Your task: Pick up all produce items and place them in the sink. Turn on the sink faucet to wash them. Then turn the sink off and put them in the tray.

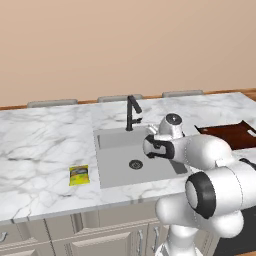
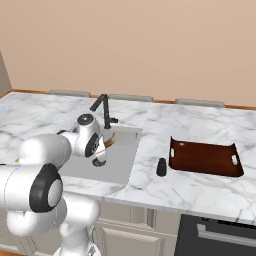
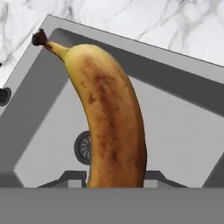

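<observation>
A brownish-orange banana (image 3: pixel 109 122) with dark speckles and a dark stem end stands up between my fingertips in the hand view. My gripper (image 3: pixel 113 175) is shut on its lower part. It hangs above the grey sink (image 3: pixel 183 131), whose round drain (image 3: pixel 83 148) shows behind it. In the right base view the gripper (image 2: pixel 101 159) hovers over the sink (image 2: pixel 120 155) with the banana (image 2: pixel 108 141) beside the hand. The black faucet (image 1: pixel 131 112) rises behind the basin (image 1: pixel 115 170). The dark reddish-brown tray (image 2: pixel 205 159) lies on the counter to the right.
A flat yellow snack packet (image 1: pixel 79 175) lies on the marble counter left of the sink. A small dark object (image 2: pixel 161 167) stands between the sink and the tray. The faucet (image 2: pixel 105 110) is close behind the hand. My arm's white links bulk over the counter's front edge.
</observation>
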### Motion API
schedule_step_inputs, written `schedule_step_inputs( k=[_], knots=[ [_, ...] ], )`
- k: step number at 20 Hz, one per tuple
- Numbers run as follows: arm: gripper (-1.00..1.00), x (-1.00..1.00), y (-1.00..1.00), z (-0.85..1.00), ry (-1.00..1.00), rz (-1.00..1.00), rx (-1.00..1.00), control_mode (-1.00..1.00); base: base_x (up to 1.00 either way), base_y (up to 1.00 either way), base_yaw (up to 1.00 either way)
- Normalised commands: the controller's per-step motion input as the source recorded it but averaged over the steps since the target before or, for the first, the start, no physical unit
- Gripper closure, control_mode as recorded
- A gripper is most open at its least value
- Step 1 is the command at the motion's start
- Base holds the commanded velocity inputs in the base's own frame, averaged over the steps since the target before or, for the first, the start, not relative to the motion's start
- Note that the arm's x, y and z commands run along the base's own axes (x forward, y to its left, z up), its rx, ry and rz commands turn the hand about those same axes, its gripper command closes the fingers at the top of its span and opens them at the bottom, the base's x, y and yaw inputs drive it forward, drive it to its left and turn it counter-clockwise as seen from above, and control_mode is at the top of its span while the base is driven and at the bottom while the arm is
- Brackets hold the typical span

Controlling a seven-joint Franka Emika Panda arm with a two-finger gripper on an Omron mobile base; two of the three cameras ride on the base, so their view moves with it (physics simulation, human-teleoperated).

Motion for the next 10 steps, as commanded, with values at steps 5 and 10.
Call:
schedule_step_inputs(
  k=[5,10],
  knots=[
    [1.0,0.0,-0.68,1.0,0.0,-0.18,0.0,-1.0,0.0,0.0,0.0],
    [1.0,0.0,-0.92,0.77,0.0,-0.2,-0.01,-1.0,0.0,0.0,0.0]
  ],
)
